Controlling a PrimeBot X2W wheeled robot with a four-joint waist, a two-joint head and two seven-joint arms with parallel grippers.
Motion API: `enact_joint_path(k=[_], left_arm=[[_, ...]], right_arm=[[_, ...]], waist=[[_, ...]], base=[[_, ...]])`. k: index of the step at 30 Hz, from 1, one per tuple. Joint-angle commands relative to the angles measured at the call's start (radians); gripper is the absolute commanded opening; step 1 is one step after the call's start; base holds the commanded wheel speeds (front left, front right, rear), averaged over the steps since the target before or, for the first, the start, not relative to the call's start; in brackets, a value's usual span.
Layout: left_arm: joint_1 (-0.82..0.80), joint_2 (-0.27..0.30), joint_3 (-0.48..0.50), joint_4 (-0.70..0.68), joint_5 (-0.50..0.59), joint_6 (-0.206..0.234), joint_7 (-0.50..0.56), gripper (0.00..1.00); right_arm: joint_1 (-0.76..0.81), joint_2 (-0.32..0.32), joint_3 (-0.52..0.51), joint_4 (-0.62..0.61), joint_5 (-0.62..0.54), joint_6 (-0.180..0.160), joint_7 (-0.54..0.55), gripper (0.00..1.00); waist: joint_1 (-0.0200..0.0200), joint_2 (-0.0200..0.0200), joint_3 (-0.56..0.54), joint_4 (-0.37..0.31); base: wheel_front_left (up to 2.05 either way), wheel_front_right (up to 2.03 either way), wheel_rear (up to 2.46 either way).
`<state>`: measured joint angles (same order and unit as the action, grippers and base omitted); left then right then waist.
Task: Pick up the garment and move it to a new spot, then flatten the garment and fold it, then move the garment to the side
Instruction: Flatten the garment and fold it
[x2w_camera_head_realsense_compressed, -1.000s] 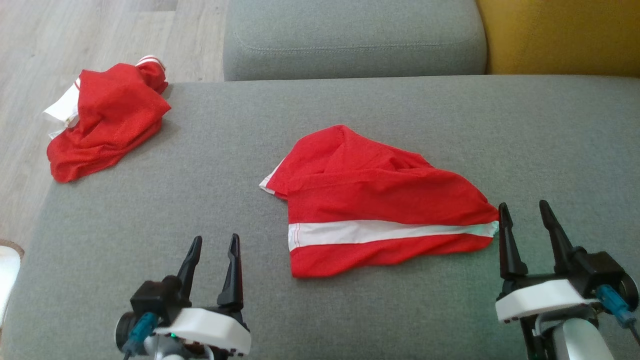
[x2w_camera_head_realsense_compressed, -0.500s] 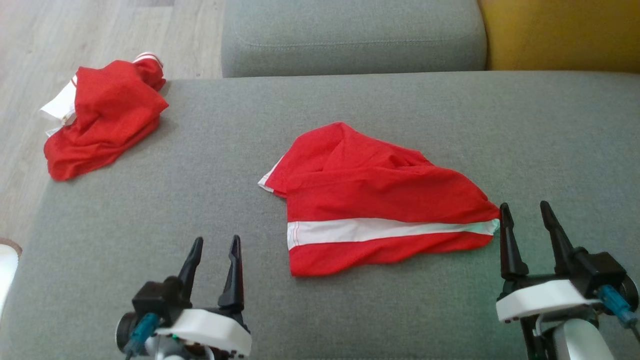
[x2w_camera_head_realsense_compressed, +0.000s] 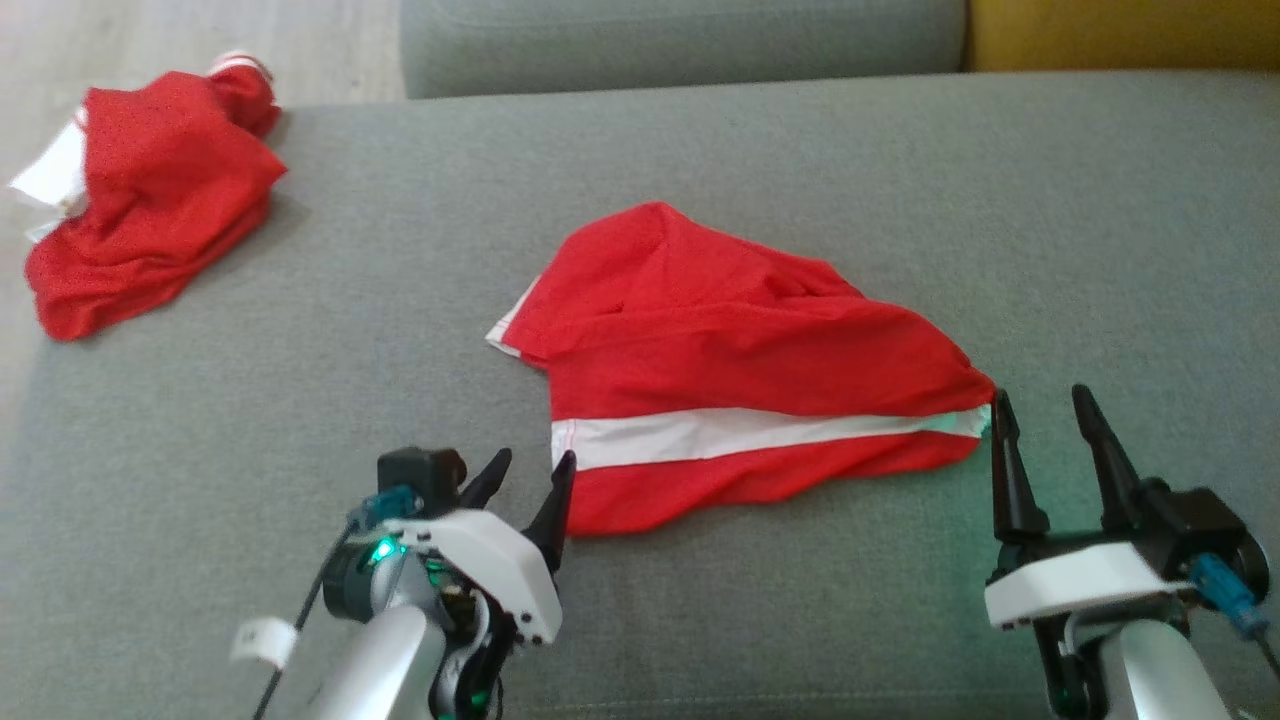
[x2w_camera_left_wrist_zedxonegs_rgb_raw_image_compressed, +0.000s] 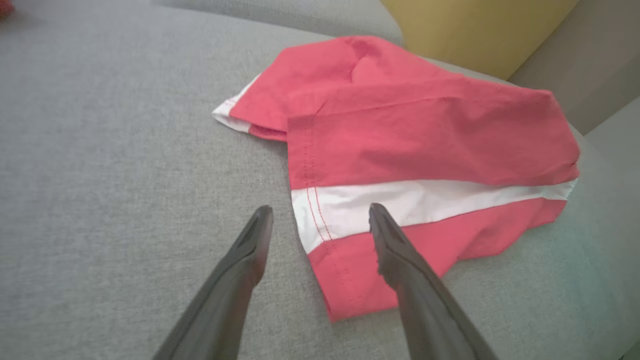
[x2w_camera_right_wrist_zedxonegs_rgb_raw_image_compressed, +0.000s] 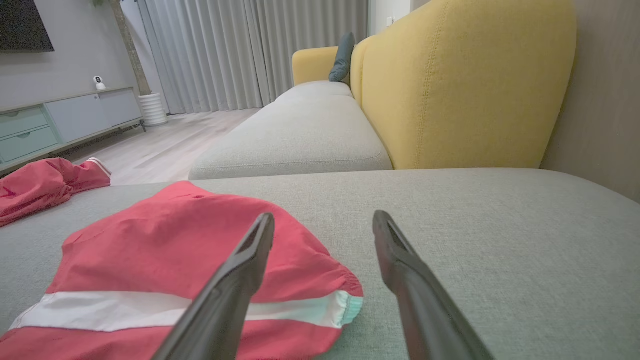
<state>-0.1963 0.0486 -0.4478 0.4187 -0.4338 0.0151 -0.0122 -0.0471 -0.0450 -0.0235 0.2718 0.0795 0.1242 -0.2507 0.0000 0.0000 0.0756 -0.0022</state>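
The garment (x2w_camera_head_realsense_compressed: 740, 370), red with a white stripe, lies crumpled in the middle of the grey sofa seat (x2w_camera_head_realsense_compressed: 300, 330). My left gripper (x2w_camera_head_realsense_compressed: 537, 458) is open right at its near left corner. In the left wrist view this gripper (x2w_camera_left_wrist_zedxonegs_rgb_raw_image_compressed: 320, 209) straddles the stitched left edge of the garment (x2w_camera_left_wrist_zedxonegs_rgb_raw_image_compressed: 425, 140), one finger over the fabric and one over the bare seat. My right gripper (x2w_camera_head_realsense_compressed: 1040, 395) stands open just off the garment's right tip, with nothing between its fingers. The right wrist view puts that gripper (x2w_camera_right_wrist_zedxonegs_rgb_raw_image_compressed: 324, 216) near the gathered end of the garment (x2w_camera_right_wrist_zedxonegs_rgb_raw_image_compressed: 190, 250).
A second red and white garment (x2w_camera_head_realsense_compressed: 150, 190) is bunched at the seat's far left corner, partly over the edge above the wooden floor (x2w_camera_head_realsense_compressed: 180, 30). Another grey cushion (x2w_camera_head_realsense_compressed: 680, 40) and a yellow backrest (x2w_camera_head_realsense_compressed: 1120, 30) lie beyond. Bare seat stretches to the right.
My left gripper has moved right and forward to the garment's near left corner. The head camera has shifted, sliding the whole scene up and left. The right gripper and garment stay put.
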Motion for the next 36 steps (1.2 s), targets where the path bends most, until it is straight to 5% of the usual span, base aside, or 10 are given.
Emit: enact_joint_path(k=[1, 14, 22, 25, 31, 34, 36], left_arm=[[-0.054, 0.002, 0.024, -0.007, -0.022, 0.011, 0.010, 1.00], [-0.143, 0.002, 0.019, 0.115, -0.193, 0.066, 0.076, 1.00], [-0.166, 0.002, -0.011, 0.148, -0.214, 0.056, 0.076, 1.00], [-0.170, 0.002, -0.032, 0.142, -0.226, 0.052, 0.066, 0.88], [-0.177, 0.003, -0.057, 0.132, -0.212, 0.072, 0.028, 0.91], [-0.174, 0.005, -0.060, 0.129, -0.210, 0.075, 0.021, 0.75], [-0.172, 0.005, -0.062, 0.126, -0.210, 0.075, 0.020, 0.46]], right_arm=[[-0.053, -0.005, 0.027, -0.030, 0.006, 0.007, -0.011, 1.00], [-0.070, -0.005, 0.019, -0.039, 0.006, 0.007, -0.011, 1.00], [-0.068, -0.005, 0.028, -0.036, 0.010, 0.007, -0.011, 1.00], [-0.066, -0.005, 0.028, -0.036, 0.008, 0.007, -0.011, 1.00], [-0.058, -0.005, 0.028, -0.041, 0.007, 0.007, -0.011, 1.00], [-0.055, -0.005, 0.028, -0.042, 0.008, 0.007, -0.011, 1.00], [-0.054, -0.005, 0.028, -0.042, 0.007, 0.007, -0.011, 1.00]], waist=[[0.0000, 0.0000, 0.020, -0.019], [0.0000, 0.0000, 0.067, -0.077], [0.0000, 0.0000, 0.065, -0.091], [0.0000, 0.0000, 0.060, -0.093], [0.0000, 0.0000, 0.052, -0.091], [0.0000, 0.0000, 0.050, -0.088], [0.0000, 0.0000, 0.050, -0.086]], base=[[0.00, 0.00, 0.00], [0.00, 0.00, 0.00], [0.00, 0.00, 0.00], [0.00, 0.00, 0.00], [0.00, 0.00, 0.00], [0.00, 0.00, 0.00], [0.00, 0.00, 0.00]])
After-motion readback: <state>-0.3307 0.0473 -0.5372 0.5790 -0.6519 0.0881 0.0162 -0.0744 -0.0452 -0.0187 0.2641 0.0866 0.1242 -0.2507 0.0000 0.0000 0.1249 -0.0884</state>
